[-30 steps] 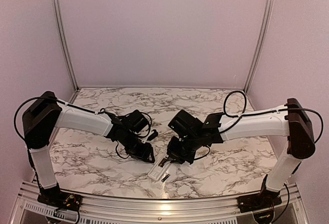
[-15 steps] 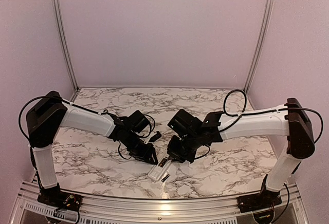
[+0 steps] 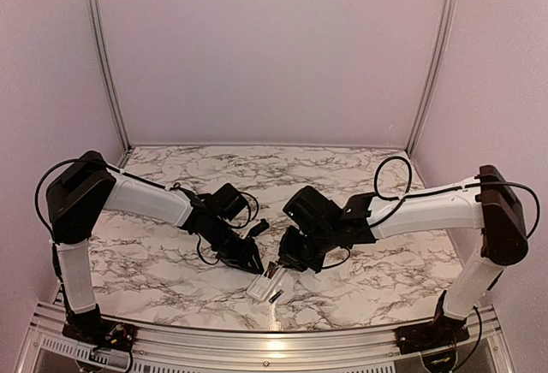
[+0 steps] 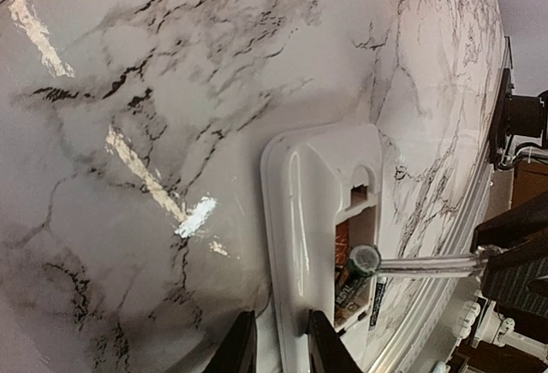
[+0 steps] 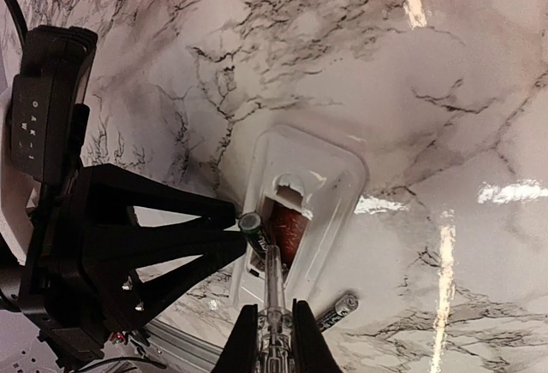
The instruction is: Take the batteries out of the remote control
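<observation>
Remote control (image 4: 312,193) is laid recess-up on the marble table (image 3: 385,270) near the front edge, between both grippers. Its long axis runs near-left to far-right in the top view. One battery (image 4: 363,259) is seen lifted at one end out of the orange recess. Second battery (image 5: 336,309) is laid loose just beside the remote control. Clear stick (image 4: 424,263) is clamped in the right gripper (image 5: 272,343), tip at the raised battery. Remote's side wall is straddled by the left gripper (image 4: 278,352); whether it is clenched cannot be told.
</observation>
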Controlling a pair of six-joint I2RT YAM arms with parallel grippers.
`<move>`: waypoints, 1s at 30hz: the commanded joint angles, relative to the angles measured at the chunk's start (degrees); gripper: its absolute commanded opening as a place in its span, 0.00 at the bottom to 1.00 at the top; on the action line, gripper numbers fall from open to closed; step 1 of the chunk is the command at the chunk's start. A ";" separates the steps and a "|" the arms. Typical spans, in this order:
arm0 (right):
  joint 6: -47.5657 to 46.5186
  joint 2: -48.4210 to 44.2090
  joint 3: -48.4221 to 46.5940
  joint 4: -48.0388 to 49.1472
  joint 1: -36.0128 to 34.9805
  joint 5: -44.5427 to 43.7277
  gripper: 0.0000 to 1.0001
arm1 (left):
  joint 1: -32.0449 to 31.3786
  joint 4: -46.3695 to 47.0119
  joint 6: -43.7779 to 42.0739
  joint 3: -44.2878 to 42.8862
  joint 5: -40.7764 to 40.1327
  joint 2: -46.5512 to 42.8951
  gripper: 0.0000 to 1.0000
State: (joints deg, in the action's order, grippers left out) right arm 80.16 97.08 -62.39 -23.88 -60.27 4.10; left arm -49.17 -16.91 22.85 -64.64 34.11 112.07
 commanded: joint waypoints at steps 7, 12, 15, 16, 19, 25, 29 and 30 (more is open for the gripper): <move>0.17 -0.17 2.60 1.15 -1.48 -2.05 0.00 | -1.46 1.01 -1.20 0.56 1.87 2.19 0.22; -2.45 1.94 -1.13 -2.44 -2.99 -1.64 0.00 | -1.46 0.96 -1.27 0.96 1.82 2.27 0.22; -3.36 2.56 -3.68 -4.84 -3.64 -2.34 0.00 | -1.49 0.78 -1.40 1.09 1.75 2.10 0.22; -3.61 2.61 -4.55 -5.54 -3.76 -2.53 0.00 | -1.47 0.69 -1.48 1.10 1.66 2.03 0.22; -3.94 2.27 -5.72 -6.88 -3.81 -2.90 0.00 | -1.50 0.52 -1.49 1.10 1.57 1.92 0.22; -4.05 1.93 -6.76 -7.54 -4.06 -2.80 0.00 | -1.51 0.32 -1.52 1.27 1.39 1.66 0.21; -4.29 2.47 -7.10 -7.58 -4.08 -2.39 0.00 | -1.46 0.23 -1.48 1.36 1.25 1.58 0.21; -4.43 2.62 -7.34 -7.58 -4.07 -2.27 0.00 | -1.46 0.29 -1.47 1.36 1.29 1.57 0.21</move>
State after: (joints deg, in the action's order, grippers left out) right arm 76.23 98.48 -67.05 -29.61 -63.55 2.02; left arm -49.19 -16.60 22.26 -64.51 34.52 112.07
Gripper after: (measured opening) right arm 0.102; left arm 0.213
